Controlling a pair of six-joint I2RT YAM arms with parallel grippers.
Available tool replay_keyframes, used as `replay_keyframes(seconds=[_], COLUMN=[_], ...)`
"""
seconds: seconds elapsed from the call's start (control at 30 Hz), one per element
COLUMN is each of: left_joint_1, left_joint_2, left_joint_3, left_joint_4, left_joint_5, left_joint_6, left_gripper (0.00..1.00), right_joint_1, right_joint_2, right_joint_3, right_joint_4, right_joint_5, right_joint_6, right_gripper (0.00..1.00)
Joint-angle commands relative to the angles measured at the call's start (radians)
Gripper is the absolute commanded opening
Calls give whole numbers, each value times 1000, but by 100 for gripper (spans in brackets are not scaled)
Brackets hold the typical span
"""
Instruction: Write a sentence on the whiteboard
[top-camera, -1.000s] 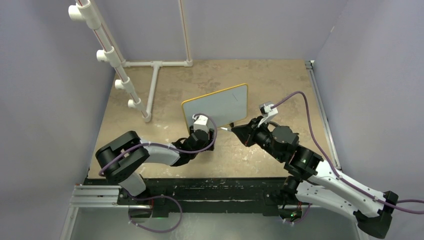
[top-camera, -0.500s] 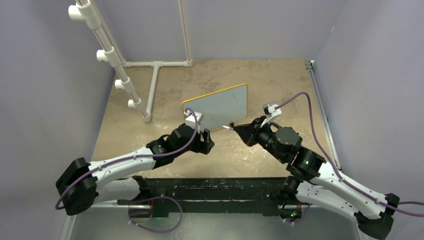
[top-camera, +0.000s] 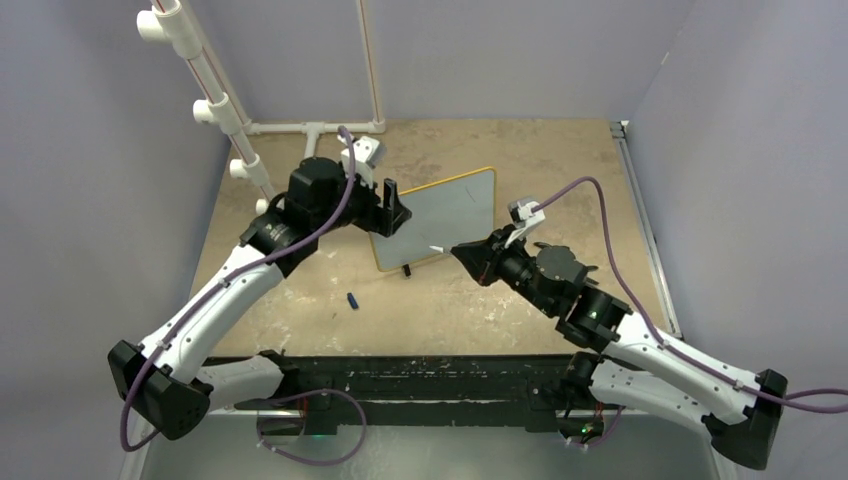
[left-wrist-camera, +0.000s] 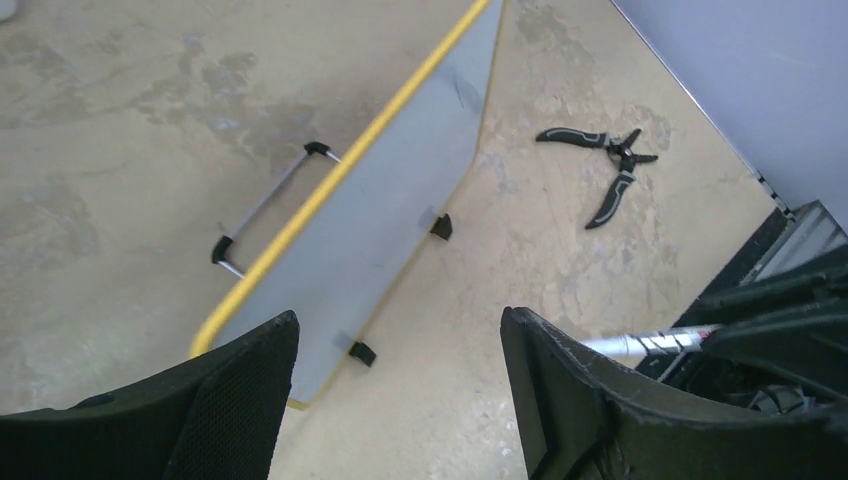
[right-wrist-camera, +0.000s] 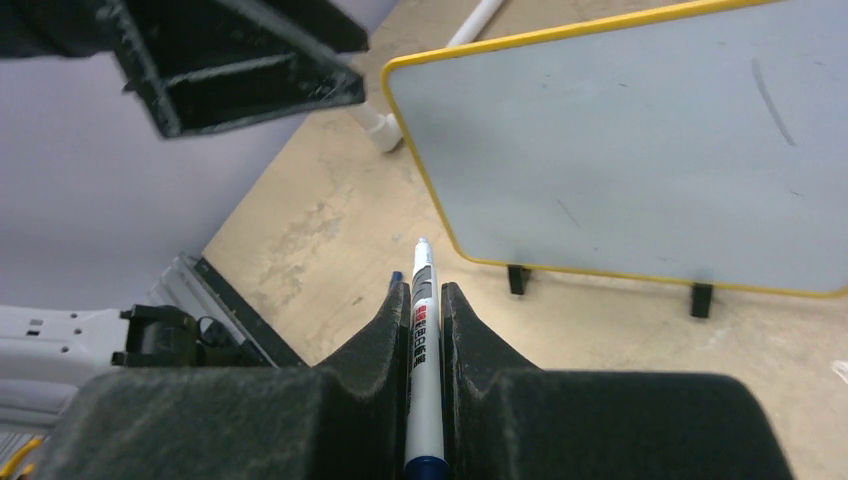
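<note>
Pipe frame: one white pipe frame (top-camera: 245, 150) at the far left, well apart from the work.
Left gripper: the left gripper (left-wrist-camera: 398, 335) hovers over the board's top left corner, with its fingers spread wide and nothing between them.
Cap: one small blue cap (top-camera: 353, 300) lies on the table, in front of the board's left end.
Whiteboard: one whiteboard (right-wrist-camera: 640, 150) stands mid-table between the two arms. It is upright with a slight backward lean, on two black feet (right-wrist-camera: 517, 279), with one wire stand (left-wrist-camera: 265, 205) behind it.
Sentence: no words to count, only a few faint stray strokes on the face.
Handling: it looks light, stiff and slick-faced, and on such small feet it would probably slide or tip back under the pen's push. The best hold seems to be the yellow top edge near the left corner — clear of the writing face.
Marker: one marker (right-wrist-camera: 421, 320), uncapped, its tip pointing at the board's lower left and apparently just short of it.
Right gripper: the right gripper (right-wrist-camera: 425, 295) is pressed together on the marker's barrel.
Pliers: one pair of pliers (left-wrist-camera: 603, 165) on the table beyond the board's right end, well apart.
</note>
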Motion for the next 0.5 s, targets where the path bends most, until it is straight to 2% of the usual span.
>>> replay_keyframes(seconds=[0.0, 0.27, 0.47], left_joint_1=[102, 254, 338], left_joint_2=[50, 62, 87], left_joint_3=[45, 9, -47], left_joint_4=[-53, 2, 63], left_joint_5=[120, 133, 275], left_joint_6=[114, 159, 172], left_gripper=[73, 73, 70], right_joint_1=[-2, -33, -123], right_joint_2=[65, 222, 299], right_joint_3=[23, 88, 104], right_joint_4=[176, 283, 368], right_joint_5=[-82, -121, -280], right_joint_6=[-33, -93, -93], right_gripper=[0, 0, 0])
